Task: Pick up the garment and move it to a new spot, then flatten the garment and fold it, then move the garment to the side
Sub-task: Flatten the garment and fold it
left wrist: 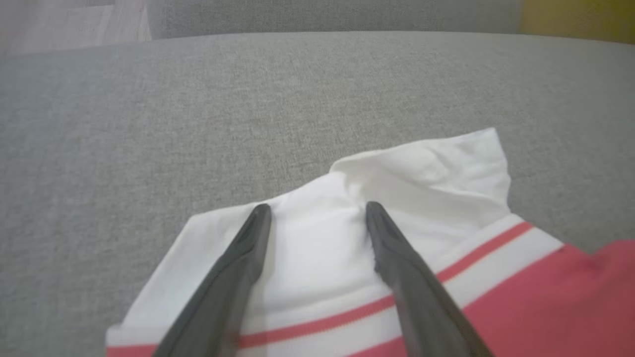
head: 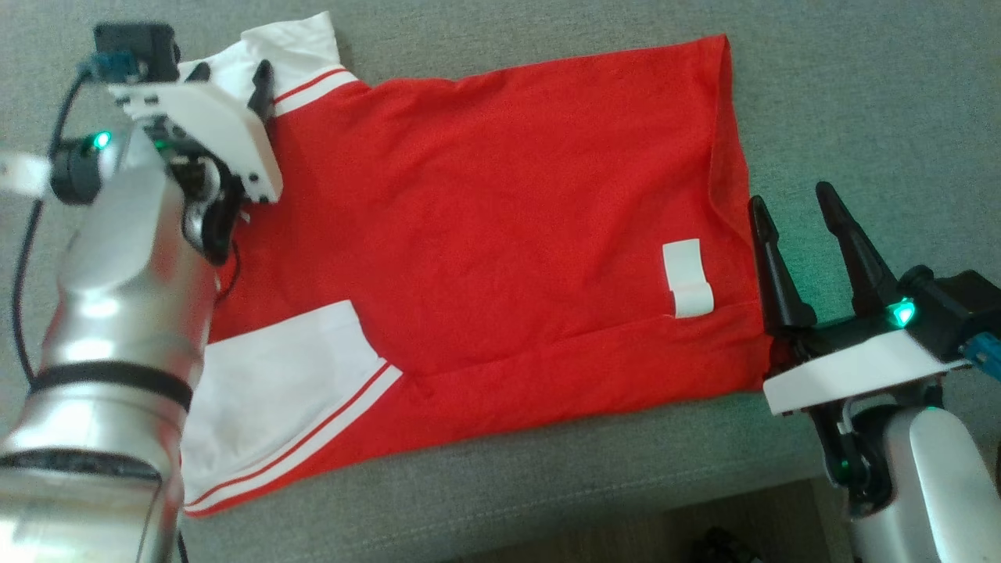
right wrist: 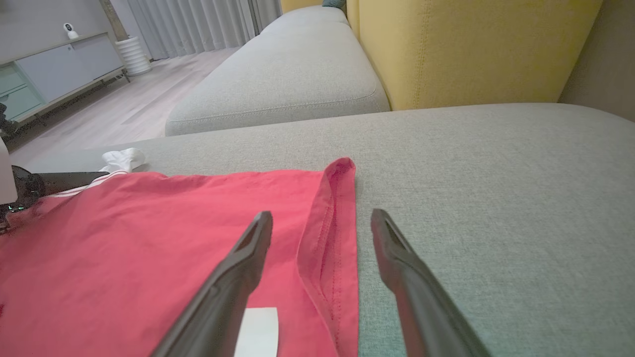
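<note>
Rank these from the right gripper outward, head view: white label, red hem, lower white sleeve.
1. Red hem, beside the right gripper.
2. White label, just left of the hem.
3. Lower white sleeve, far left edge.

My left forearm [head: 117, 313] is brushed silver, ringed by a black band [head: 109, 379]. My left gripper [head: 231, 74] and right gripper [head: 791, 197] each carry two long, dark, tapering fingers [head: 774, 266] on a white plate [head: 852, 371]. Green lights [head: 903, 313] glow at both wrists. A black cable [head: 17, 289] loops beside the left arm, under a black camera box [head: 133, 47].
</note>
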`<state>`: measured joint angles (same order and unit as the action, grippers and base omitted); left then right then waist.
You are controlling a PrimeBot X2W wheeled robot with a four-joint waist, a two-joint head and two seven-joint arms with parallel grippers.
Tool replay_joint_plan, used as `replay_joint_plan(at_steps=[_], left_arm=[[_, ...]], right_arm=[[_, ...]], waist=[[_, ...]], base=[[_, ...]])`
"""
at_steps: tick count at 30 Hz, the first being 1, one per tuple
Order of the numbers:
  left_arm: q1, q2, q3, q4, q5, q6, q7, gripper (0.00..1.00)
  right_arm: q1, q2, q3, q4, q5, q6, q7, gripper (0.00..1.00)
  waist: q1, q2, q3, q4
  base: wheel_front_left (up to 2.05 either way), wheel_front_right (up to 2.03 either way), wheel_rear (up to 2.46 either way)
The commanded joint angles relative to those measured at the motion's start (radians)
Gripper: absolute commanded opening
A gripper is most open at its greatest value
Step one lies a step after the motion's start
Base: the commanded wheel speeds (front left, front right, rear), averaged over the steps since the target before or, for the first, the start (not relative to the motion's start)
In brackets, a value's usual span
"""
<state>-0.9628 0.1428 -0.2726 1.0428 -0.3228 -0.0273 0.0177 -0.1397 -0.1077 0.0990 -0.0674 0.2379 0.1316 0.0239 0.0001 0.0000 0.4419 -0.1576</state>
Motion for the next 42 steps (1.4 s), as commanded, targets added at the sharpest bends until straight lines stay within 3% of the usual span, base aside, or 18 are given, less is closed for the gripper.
replay_joint_plan(at_steps=[1,3,4,5,6,7,17,32,40,41,42], left_arm=[[-0.019,0.032,0.024,0.015,-0.003,0.004,0.028,1.00],[-0.038,0.030,0.016,0.061,-0.002,0.005,0.057,1.00],[-0.043,0.027,0.012,0.083,-0.002,0.002,0.075,0.94],[-0.048,0.025,0.006,0.104,0.000,-0.002,0.093,0.68],[-0.054,0.022,0.002,0.118,0.000,-0.007,0.100,0.31],[-0.061,0.022,-0.005,0.128,0.004,-0.008,0.101,0.00],[-0.089,-0.002,-0.021,0.141,0.009,-0.004,-0.080,0.00],[-0.115,-0.070,-0.064,0.146,0.002,-0.030,-0.235,0.00],[-0.121,-0.085,-0.081,0.139,-0.012,-0.038,-0.264,0.00],[-0.121,-0.086,-0.083,0.138,-0.014,-0.039,-0.266,0.00],[-0.121,-0.086,-0.084,0.136,-0.015,-0.039,-0.268,0.00]], right_arm=[[-0.025,-0.003,0.021,-0.030,0.008,-0.001,-0.012,1.00],[-0.029,-0.003,0.019,-0.026,0.008,-0.001,-0.012,1.00],[-0.032,-0.003,0.018,-0.025,0.009,-0.001,-0.012,1.00],[-0.034,-0.004,0.018,-0.023,0.009,-0.001,-0.011,1.00],[-0.037,-0.006,0.017,-0.022,0.010,-0.001,-0.010,1.00],[-0.041,-0.007,0.016,-0.020,0.012,-0.001,-0.009,1.00],[-0.127,-0.060,-0.006,0.076,0.055,-0.001,0.019,1.00],[-0.530,-0.145,0.068,0.523,0.184,-0.001,0.106,1.00],[-0.628,-0.172,0.133,0.716,0.233,-0.001,0.165,1.00],[-0.634,-0.174,0.139,0.729,0.240,-0.001,0.165,0.98],[-0.640,-0.177,0.147,0.740,0.246,-0.001,0.163,0.81]], waist=[[-0.0001,0.0000,0.002,0.001],[-0.0001,0.0000,0.006,0.002],[-0.0001,0.0000,0.006,0.003],[-0.0001,0.0000,0.007,0.003],[-0.0001,0.0000,0.008,0.003],[-0.0001,0.0000,0.009,0.004],[-0.0001,0.0000,0.001,0.028],[-0.0001,0.0000,0.013,0.108],[-0.0001,0.0000,0.016,0.131],[-0.0001,0.0000,0.016,0.133],[-0.0001,0.0000,0.017,0.134]], base=[[0.00,0.00,0.00],[0.00,0.00,0.00],[0.00,0.00,0.00],[0.00,0.00,0.00],[0.00,0.00,0.00],[0.00,0.00,0.00],[0.00,0.00,0.00],[0.00,0.00,0.00],[0.00,0.00,0.00],[0.00,0.00,0.00],[0.00,0.00,0.00]])
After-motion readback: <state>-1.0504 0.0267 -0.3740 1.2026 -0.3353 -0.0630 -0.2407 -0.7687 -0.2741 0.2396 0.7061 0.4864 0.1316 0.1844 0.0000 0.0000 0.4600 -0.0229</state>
